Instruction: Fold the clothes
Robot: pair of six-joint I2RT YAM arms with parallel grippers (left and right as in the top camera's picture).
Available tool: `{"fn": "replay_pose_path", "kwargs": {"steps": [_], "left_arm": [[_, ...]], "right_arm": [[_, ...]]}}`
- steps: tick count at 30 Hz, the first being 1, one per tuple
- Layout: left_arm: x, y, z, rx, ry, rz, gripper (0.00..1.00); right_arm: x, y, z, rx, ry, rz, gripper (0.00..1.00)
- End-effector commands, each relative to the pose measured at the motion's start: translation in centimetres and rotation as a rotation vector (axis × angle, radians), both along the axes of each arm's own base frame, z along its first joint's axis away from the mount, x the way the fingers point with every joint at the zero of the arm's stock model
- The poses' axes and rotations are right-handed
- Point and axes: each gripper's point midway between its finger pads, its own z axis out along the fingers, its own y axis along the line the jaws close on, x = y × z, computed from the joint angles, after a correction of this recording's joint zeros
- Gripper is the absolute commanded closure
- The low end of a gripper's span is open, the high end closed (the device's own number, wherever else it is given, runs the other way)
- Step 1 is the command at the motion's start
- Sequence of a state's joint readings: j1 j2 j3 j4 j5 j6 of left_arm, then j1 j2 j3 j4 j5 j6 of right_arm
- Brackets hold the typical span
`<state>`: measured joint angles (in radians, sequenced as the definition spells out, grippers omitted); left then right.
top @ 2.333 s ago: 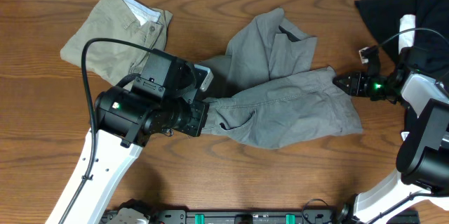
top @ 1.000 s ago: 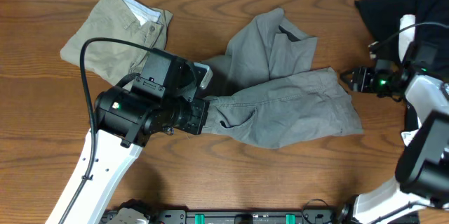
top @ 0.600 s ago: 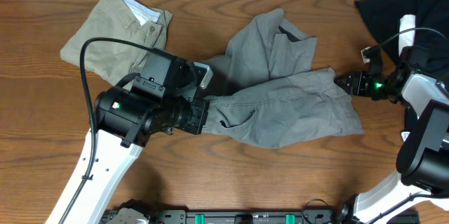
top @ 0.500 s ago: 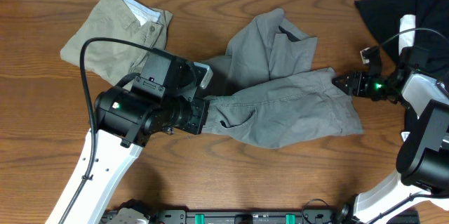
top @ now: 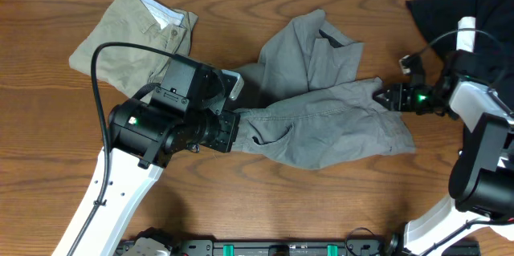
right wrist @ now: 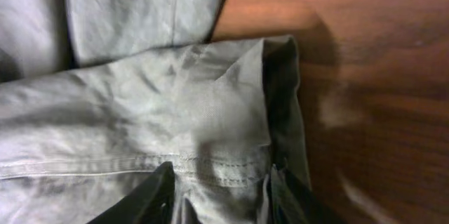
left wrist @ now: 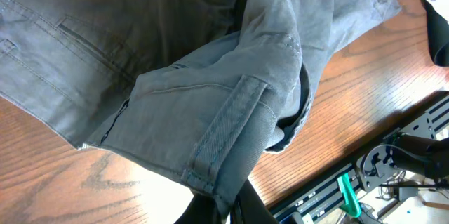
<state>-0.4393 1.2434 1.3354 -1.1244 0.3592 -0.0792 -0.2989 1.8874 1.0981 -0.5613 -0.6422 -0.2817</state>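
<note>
The grey shorts (top: 321, 103) lie crumpled mid-table, one part folded up and back. My left gripper (top: 235, 123) is shut on their waistband edge at the left; in the left wrist view the fingers (left wrist: 226, 206) pinch the band of the grey shorts (left wrist: 210, 76). My right gripper (top: 387, 95) is at the shorts' right corner. In the right wrist view its fingers (right wrist: 221, 196) are open and straddle the stitched hem of the grey shorts (right wrist: 140, 112), which lies flat on the wood.
Folded khaki shorts (top: 132, 35) lie at the back left, just behind my left arm. A black garment (top: 450, 7) with a white piece (top: 467, 31) is heaped at the back right. The table's front edge and a rail (left wrist: 365, 168) lie near my left gripper.
My right gripper drew back to the right, then moved left again and now sits over the shorts' right hem corner. The left gripper and the shorts have stayed put.
</note>
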Motion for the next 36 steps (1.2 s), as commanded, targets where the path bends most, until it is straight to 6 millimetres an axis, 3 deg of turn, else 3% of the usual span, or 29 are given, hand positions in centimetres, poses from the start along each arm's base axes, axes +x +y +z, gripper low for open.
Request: {"fn": "replay_pose_path", "kwargs": {"steps": [1, 4, 7, 9, 12, 15, 19, 23, 25, 28, 32, 36], "left_arm": [[0.1, 0.2, 0.6, -0.009, -0.022, 0.015, 0.94], [0.3, 0.1, 0.7, -0.013, -0.03, 0.014, 0.94], [0.3, 0.1, 0.8, -0.014, -0.032, 0.015, 0.94], [0.3, 0.1, 0.8, -0.014, -0.032, 0.015, 0.94], [0.3, 0.1, 0.8, -0.014, -0.032, 0.015, 0.94], [0.3, 0.1, 0.8, -0.014, -0.032, 0.015, 0.94], [0.5, 0.0, 0.8, -0.018, -0.039, 0.015, 0.94], [0.9, -0.2, 1.4, -0.029, -0.065, 0.015, 0.94], [1.1, -0.3, 2.1, -0.036, -0.082, 0.015, 0.94], [1.4, -0.2, 3.7, -0.052, -0.116, 0.022, 0.94], [1.7, 1.7, 6.9, -0.036, -0.198, 0.082, 0.94], [1.5, 3.2, 11.6, -0.062, -0.324, 0.133, 0.94]], "right_arm": [[-0.3, -0.7, -1.3, -0.11, 0.034, 0.009, 0.63], [-0.2, -0.4, -1.1, -0.097, 0.025, 0.015, 0.76], [0.0, 0.2, -0.7, -0.06, 0.01, 0.023, 0.98], [0.2, 0.8, 0.3, -0.009, -0.017, 0.031, 0.99], [0.8, 1.5, 3.4, 0.08, -0.107, 0.041, 0.99], [1.4, 1.4, 7.8, 0.129, -0.23, 0.046, 0.99], [1.4, 0.5, 13.8, 0.097, -0.396, 0.031, 0.99], [1.2, -0.3, 18.4, 0.043, -0.526, -0.001, 0.99], [1.4, -0.9, 19.8, 0.037, -0.559, -0.041, 0.99], [1.8, -3.6, 20.3, 0.039, -0.519, -0.208, 0.99], [1.5, -6.2, 21.6, 0.152, -0.497, -0.349, 0.99], [0.1, -6.9, 26.6, 0.264, -0.648, -0.295, 0.99]]}}
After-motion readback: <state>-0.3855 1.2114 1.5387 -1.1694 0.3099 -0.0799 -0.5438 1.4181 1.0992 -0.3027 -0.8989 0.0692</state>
